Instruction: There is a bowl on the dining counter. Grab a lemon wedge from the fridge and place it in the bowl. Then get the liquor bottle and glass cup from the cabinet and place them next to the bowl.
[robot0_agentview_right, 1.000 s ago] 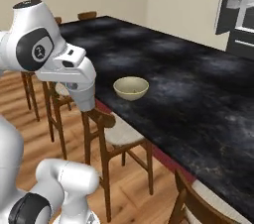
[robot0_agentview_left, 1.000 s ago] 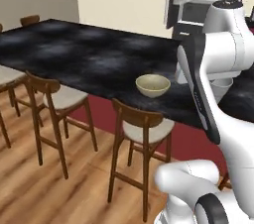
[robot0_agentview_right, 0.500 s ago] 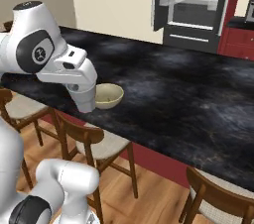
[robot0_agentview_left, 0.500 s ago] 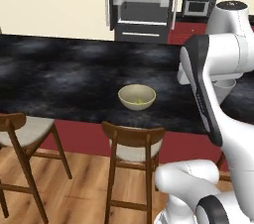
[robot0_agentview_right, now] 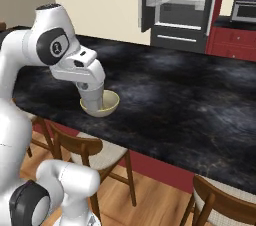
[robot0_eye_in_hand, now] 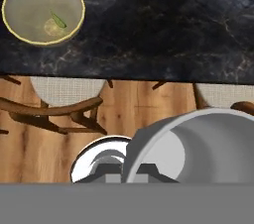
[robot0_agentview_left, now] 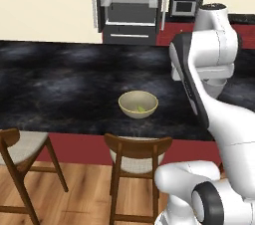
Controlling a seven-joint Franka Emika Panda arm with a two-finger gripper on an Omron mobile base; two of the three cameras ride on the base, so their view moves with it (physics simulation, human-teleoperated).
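The tan bowl [robot0_agentview_left: 129, 100] [robot0_agentview_right: 111, 104] [robot0_eye_in_hand: 24, 11] rests near the front edge of the black marbled dining counter [robot0_agentview_left: 60, 84] [robot0_agentview_right: 190, 100] [robot0_eye_in_hand: 163, 20]. Inside it lies the small yellow-green lemon wedge [robot0_agentview_left: 141, 109] [robot0_eye_in_hand: 58, 20]. In the right base view my folded arm's wrist [robot0_agentview_right: 91, 89] hangs in front of the bowl's left side. The gripper's fingers are shut on the glass cup's rim. Beyond the counter, the dark grey fridge [robot0_agentview_left: 130, 7] [robot0_agentview_right: 180, 5] stands with both doors open. The liquor bottle is out of view.
Wooden stools [robot0_agentview_left: 139, 152] [robot0_agentview_left: 22, 149] [robot0_agentview_right: 95, 150] [robot0_agentview_right: 225, 205] are tucked under the counter's near edge over a wood floor. A microwave [robot0_agentview_left: 184, 5] [robot0_agentview_right: 243, 9] sits on red cabinets to the right of the fridge.
The whole picture has shifted as the base moved: the open fridge has come to the centre behind the counter. The arm's pose has changed, but the bowl on the counter looks unchanged.
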